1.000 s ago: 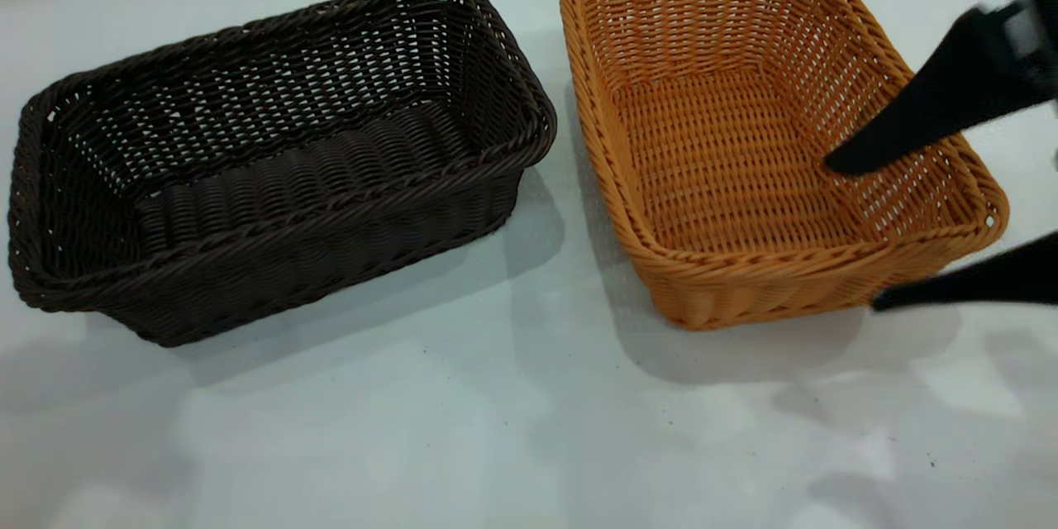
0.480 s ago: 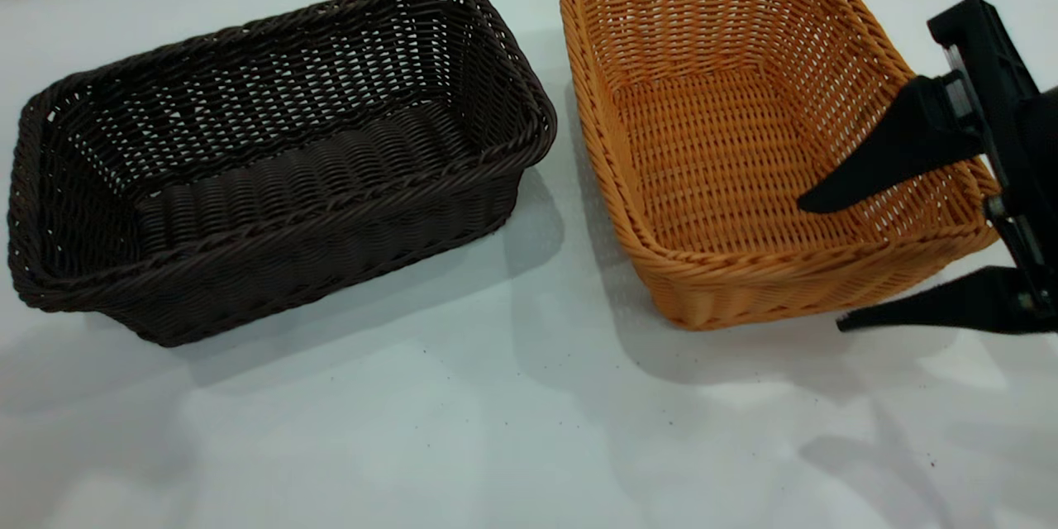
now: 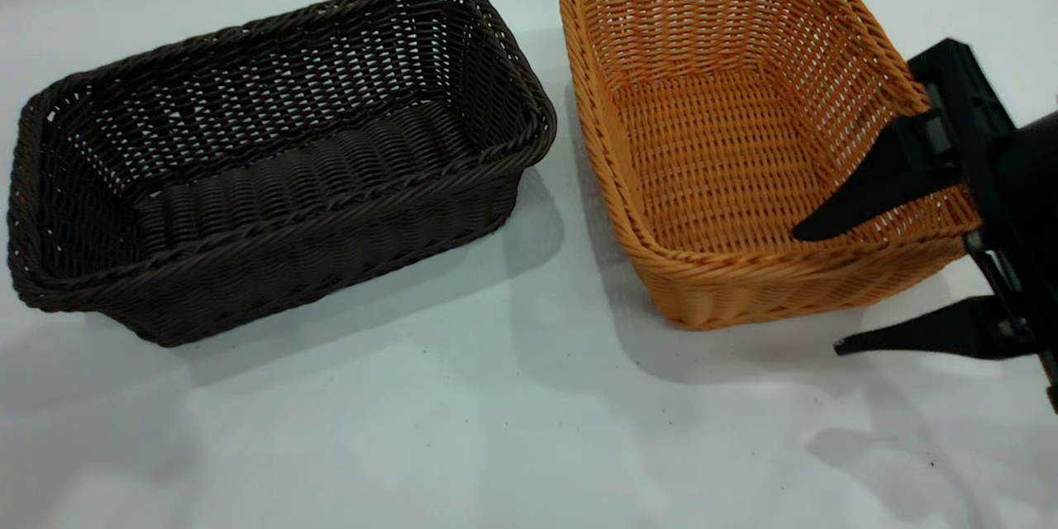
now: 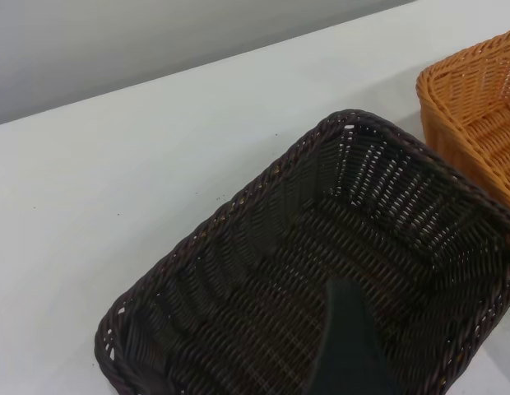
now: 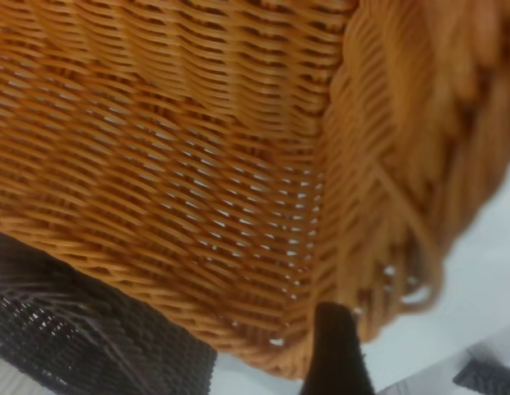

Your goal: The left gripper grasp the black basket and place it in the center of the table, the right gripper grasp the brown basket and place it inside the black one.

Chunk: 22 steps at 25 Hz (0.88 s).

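Exterior view, left to right: we see the rectangular dark brown-black woven wicker basket (image 3: 273, 157) resting on the plain white surface (image 3: 496, 430), left of centre, not yet shifted to the middle. Beside it, w/ a narrow strip of bare surface between them, sits the rectangular orange-tan woven wicker basket (image 3: 744, 140). The black right tool (image 3: 826, 289) is at that basket's near right corner, spread wide: one finger inside over the floor, the other outside below the front wall.

Vs. a sec ago, we note the right tool has come in and dropped lower so it straddles the front rim; both baskets sit unmoved. We judge it's lining up a rim pinch, though the dark basket's own placement looks undone.

The left tool is out of the exterior view; in the left wrist view one dark finger (image 4: 347, 346) hangs over the dark basket's interior. We can't tell if it's spread or clenched.

Room: broad open surface in front of both baskets; the gap between them is tight.
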Each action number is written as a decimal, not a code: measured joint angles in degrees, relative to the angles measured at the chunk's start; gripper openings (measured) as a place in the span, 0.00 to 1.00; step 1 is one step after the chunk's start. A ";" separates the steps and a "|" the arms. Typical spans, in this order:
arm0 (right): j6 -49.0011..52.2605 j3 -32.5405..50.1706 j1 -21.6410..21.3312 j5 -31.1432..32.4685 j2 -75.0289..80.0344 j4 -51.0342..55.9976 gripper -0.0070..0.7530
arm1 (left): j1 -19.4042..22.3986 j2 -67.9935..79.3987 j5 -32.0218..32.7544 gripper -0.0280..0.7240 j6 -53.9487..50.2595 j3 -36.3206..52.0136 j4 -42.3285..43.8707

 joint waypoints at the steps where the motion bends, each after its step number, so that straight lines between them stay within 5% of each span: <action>1: -0.60 -0.62 0.00 0.00 0.50 0.00 0.63 | 0.00 0.00 0.00 0.60 0.00 0.00 0.00; 16: -0.92 -6.46 0.00 1.33 7.43 0.00 0.63 | 0.00 0.00 0.00 0.60 0.00 0.00 -0.11; 22: -0.42 -6.46 0.00 -3.70 7.75 0.00 0.63 | 0.00 0.00 0.00 0.60 0.00 0.00 -0.11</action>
